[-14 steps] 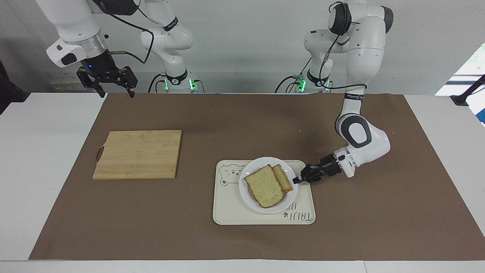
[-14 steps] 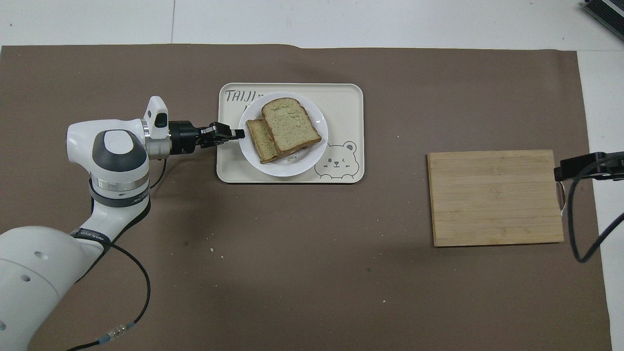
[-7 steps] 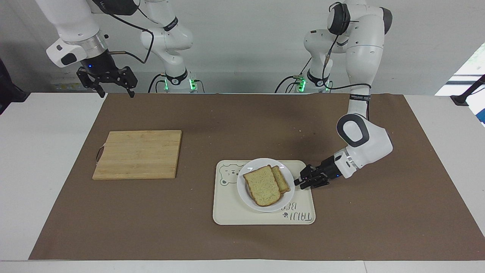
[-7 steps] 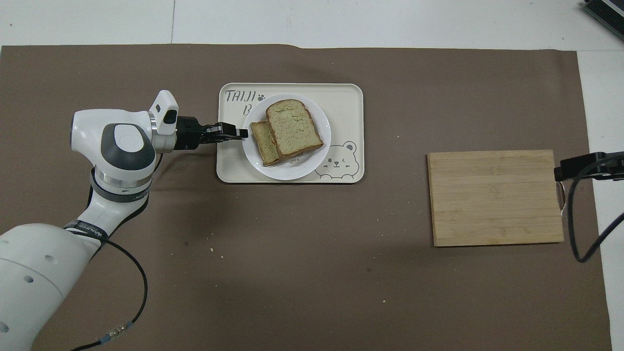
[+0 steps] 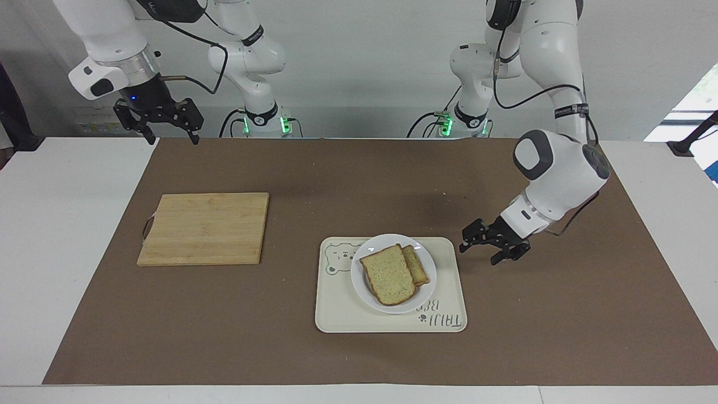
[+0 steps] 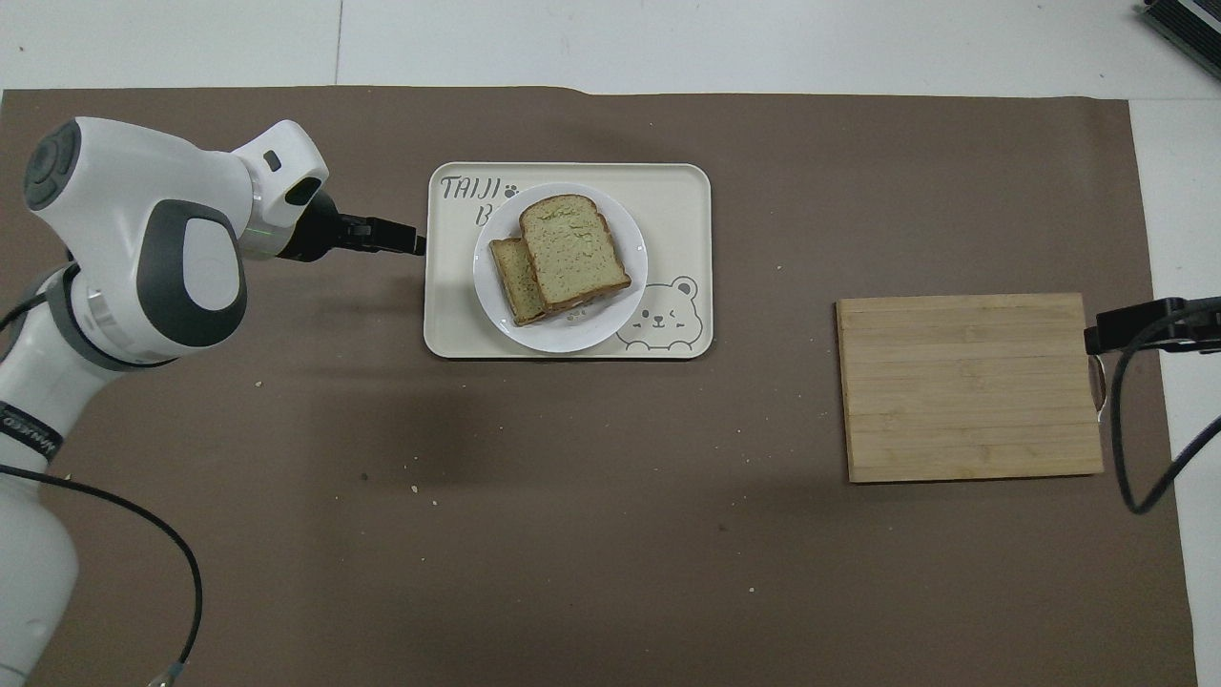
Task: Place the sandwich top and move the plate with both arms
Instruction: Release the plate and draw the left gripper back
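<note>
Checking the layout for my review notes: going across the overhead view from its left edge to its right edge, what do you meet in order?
left gripper open over the mat → cream tray with the plate and sandwich top on it → wooden cutting board → right gripper, waiting at the edge.

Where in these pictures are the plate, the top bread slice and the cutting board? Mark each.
plate (image 5: 428, 262): facing view, bare white rim.
top bread slice (image 6: 572, 250): overhead view, middle of its speckled face.
cutting board (image 5: 205, 227): facing view, centre of the wooden surface.
</note>
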`<state>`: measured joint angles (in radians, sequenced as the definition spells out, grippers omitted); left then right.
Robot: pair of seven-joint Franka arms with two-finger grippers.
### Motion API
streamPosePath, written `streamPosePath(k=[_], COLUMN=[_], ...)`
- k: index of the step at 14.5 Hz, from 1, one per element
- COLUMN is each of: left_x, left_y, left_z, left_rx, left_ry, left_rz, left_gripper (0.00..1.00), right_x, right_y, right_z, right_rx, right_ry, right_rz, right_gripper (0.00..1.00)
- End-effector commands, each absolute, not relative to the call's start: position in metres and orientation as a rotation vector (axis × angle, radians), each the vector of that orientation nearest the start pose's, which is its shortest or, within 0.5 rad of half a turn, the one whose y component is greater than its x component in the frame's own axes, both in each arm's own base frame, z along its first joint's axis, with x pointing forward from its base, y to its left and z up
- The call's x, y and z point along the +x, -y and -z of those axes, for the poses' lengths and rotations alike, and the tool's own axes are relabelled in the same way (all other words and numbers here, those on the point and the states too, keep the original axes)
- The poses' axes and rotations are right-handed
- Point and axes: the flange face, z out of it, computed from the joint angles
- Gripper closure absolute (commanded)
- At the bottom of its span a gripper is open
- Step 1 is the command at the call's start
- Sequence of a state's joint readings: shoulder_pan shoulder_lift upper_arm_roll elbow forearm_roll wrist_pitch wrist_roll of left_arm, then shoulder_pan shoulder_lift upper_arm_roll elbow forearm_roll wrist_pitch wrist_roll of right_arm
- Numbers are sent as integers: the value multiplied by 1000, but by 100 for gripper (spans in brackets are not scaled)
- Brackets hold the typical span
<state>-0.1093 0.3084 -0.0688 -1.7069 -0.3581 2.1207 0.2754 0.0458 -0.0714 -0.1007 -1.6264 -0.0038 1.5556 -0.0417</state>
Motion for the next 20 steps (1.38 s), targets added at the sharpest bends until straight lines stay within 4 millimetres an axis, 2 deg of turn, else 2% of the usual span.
streamPosePath(k=[1,2,3,6,7,10,11,13,17,20], left_x=[614,609,603,591,586,550,539,529,521,524], left_y=[93,70,61,46,37,14,14,16,17,14], left_z=[-487,-513,-536,-606,-616,-657,-671,-697,-710,-707], left_rx=[-3287,-3243,-3207,-3101,-3102,-3124,-3123,-3114,-3107,-3110], left_ry=[-534,-514,-519,-533,-514,-459,-461,-464,-463,-457], left_rz=[139,133,108,37,-6,-26,-17,-6,17,0], left_gripper=[0,0,0,0,0,0,0,0,0,0], right_x=[521,521,521,521,521,521,521,521,521,521], right_y=[35,35,35,35,35,35,35,35,35,35], right_z=[-636,-636,-636,-636,-636,-636,-636,-636,-636,-636], right_rx=[-3148,-3148,-3148,-3147,-3148,-3147,-3147,-3147,-3147,-3147], right_ry=[10,10,12,10,12,10,10,12,12,12], right_rz=[-6,-6,-6,-8,-6,-9,-9,-9,-11,-9], right_gripper=[0,0,0,0,0,0,0,0,0,0])
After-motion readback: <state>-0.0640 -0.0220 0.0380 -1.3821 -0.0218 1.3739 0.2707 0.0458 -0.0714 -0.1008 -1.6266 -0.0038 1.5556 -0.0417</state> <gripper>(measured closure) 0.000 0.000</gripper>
